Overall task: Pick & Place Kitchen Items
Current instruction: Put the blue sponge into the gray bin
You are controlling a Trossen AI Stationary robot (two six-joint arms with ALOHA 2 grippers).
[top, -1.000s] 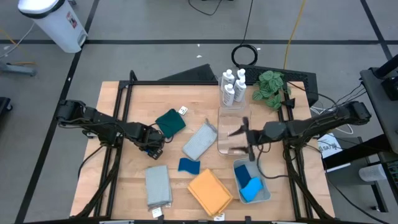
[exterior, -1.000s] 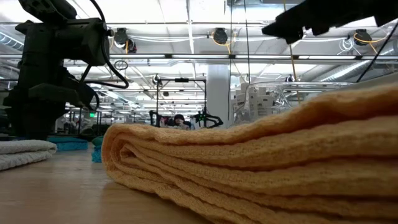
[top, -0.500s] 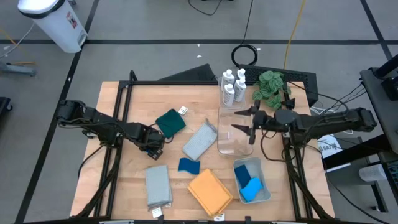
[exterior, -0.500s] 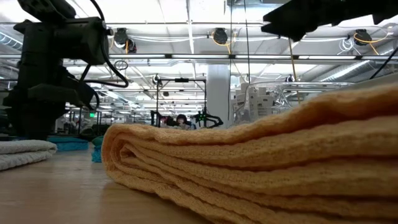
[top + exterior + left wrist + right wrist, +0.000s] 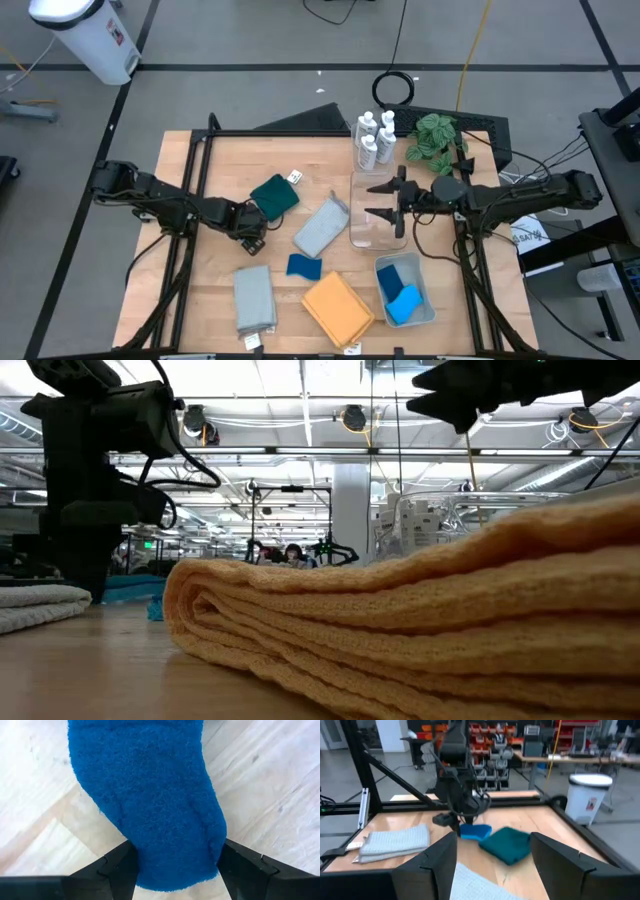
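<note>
Gripping a fuzzy blue sponge (image 5: 150,800) between its dark fingers, the left gripper (image 5: 252,233) sits low over the wooden table (image 5: 200,290) — beside the dark teal-green folded cloth (image 5: 274,195). The right gripper (image 5: 385,200) hangs spread wide and empty above the clear plastic bin (image 5: 372,232).

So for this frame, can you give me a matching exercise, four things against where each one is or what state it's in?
Things:
1. orange cloth
2. white bottles
3. right gripper
4. blue sponge

Places or states:
A. beside the plant at the table's far edge
B. open, above the clear bin
C. between the fingers of the left gripper
D. at the table's near edge, next to the pale tray

Pairs: 1-D, 2-A, 3-B, 4-C
</note>
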